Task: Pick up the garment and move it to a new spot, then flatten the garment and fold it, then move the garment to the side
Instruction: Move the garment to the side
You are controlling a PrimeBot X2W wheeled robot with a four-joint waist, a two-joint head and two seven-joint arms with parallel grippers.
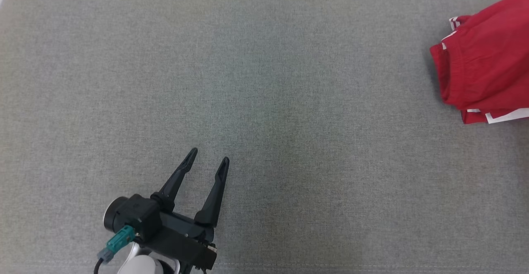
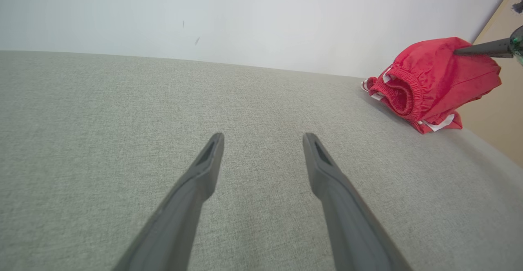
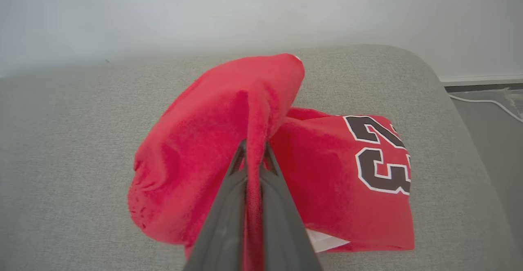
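The garment (image 1: 483, 59) is red with white trim and a black number 23, bunched at the far right of the grey cushion (image 1: 264, 100). My right gripper (image 3: 254, 148) is shut on a raised fold of the garment (image 3: 229, 140), lifting that part while the rest lies on the cushion. From the left wrist view, the garment (image 2: 433, 79) sits at the upper right with a dark finger of the right gripper (image 2: 482, 49) on its top. My left gripper (image 1: 208, 158) hovers open over bare cushion at the lower left, far from the garment, with nothing between its fingers (image 2: 204, 169).
The grey cushion spans the head view. A pale wall (image 2: 245, 13) stands behind it. The cushion's right end (image 3: 449, 99) drops to a floor with a white cable (image 3: 486, 101).
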